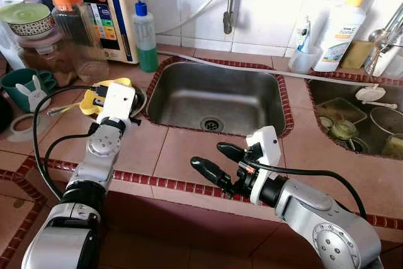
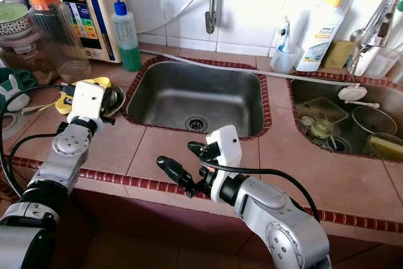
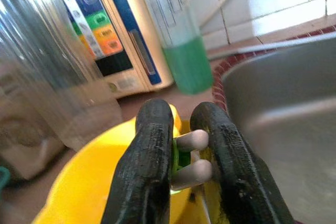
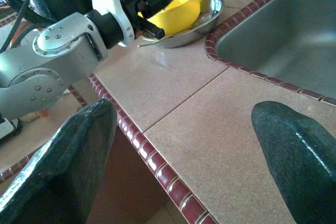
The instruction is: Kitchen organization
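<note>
Your left hand (image 3: 181,169) is already pinched on the pale handles in the yellow bowl (image 4: 181,8), far-left of your wide-open right hand (image 1: 220,162).

Steel sink (image 2: 157,96) (drain central) amid tiles

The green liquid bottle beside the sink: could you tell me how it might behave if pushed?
The green liquid bottle is tall and narrow, so it may tip rather than slide. It looks under half full, so probably fairly light. Its clear plastic wall likely flexes slightly and could be slippery.
</note>
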You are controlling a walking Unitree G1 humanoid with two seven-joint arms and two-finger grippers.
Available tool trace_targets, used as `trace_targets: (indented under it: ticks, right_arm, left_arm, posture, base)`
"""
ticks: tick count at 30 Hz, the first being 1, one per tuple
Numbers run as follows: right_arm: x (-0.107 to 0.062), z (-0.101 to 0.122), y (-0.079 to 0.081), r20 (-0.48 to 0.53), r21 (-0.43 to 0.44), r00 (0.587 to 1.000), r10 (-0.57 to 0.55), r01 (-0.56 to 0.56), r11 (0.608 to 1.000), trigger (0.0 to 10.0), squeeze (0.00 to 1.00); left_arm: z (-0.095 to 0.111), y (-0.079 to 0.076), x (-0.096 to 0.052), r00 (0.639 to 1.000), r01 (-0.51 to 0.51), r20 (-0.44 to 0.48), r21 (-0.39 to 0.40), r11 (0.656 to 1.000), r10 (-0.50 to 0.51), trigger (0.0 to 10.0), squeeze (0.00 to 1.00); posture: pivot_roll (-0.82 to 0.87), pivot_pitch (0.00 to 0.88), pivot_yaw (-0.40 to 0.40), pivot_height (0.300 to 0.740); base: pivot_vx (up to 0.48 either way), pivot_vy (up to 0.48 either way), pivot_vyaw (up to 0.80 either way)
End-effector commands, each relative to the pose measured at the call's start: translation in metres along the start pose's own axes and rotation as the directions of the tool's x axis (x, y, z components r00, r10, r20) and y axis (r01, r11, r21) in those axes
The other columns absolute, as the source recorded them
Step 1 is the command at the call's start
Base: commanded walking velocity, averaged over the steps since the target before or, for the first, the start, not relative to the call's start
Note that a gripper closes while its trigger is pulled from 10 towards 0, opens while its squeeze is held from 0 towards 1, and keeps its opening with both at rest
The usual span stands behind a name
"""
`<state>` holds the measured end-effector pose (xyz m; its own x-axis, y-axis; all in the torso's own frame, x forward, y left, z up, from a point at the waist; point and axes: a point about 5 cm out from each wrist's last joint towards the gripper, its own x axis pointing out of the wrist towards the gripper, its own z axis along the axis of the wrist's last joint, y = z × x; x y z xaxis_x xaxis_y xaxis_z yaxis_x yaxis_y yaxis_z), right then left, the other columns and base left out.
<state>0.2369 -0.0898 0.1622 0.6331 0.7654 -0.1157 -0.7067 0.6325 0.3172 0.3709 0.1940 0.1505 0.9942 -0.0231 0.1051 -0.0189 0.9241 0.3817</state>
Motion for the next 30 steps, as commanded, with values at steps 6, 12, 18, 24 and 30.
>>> trace_targets:
  ticks: [6,12,18,24,30]
  right_arm:
    - [0.000,0.003,-0.001,0.007,-0.016,1.000,-0.001,0.001,1.000,10.0,0.00]
    - [0.000,0.003,-0.002,0.008,-0.017,1.000,-0.002,0.002,1.000,10.0,0.00]
    - [0.001,0.002,-0.002,0.006,-0.017,1.000,0.000,0.000,1.000,10.0,0.00]
    - [0.002,0.001,-0.003,0.009,-0.018,1.000,-0.004,0.004,1.000,10.0,0.00]
    - [0.003,0.001,-0.004,0.016,-0.014,1.000,-0.011,0.012,1.000,10.0,0.00]
  left_arm:
    - [0.008,0.008,0.001,0.998,-0.042,0.041,0.046,0.998,0.040,0.1,0.00]
    - [0.015,0.014,-0.003,0.993,-0.087,0.092,0.085,0.993,0.079,1.7,0.00]
    - [0.007,0.016,-0.007,0.995,-0.087,0.065,0.089,0.992,0.081,3.3,0.00]
    - [0.008,0.019,-0.008,0.992,-0.105,0.075,0.096,0.990,0.098,5.6,0.00]
    - [0.015,0.021,-0.009,0.988,-0.123,0.107,0.115,0.986,0.111,10.0,0.00]
  posture:
    - [-0.04,0.033,-0.014,0.740]
    - [-0.04,0.031,-0.016,0.740]
    - [-0.03,0.028,-0.017,0.740]
    - [-0.03,0.027,-0.017,0.740]
    - [-0.03,0.027,-0.015,0.740]
  base:
    - [0.000,0.000,0.00]
    - [0.000,0.000,0.00]
    - [0.000,0.000,0.00]
    - [0.000,0.000,0.00]
    - [0.000,0.000,0.00]
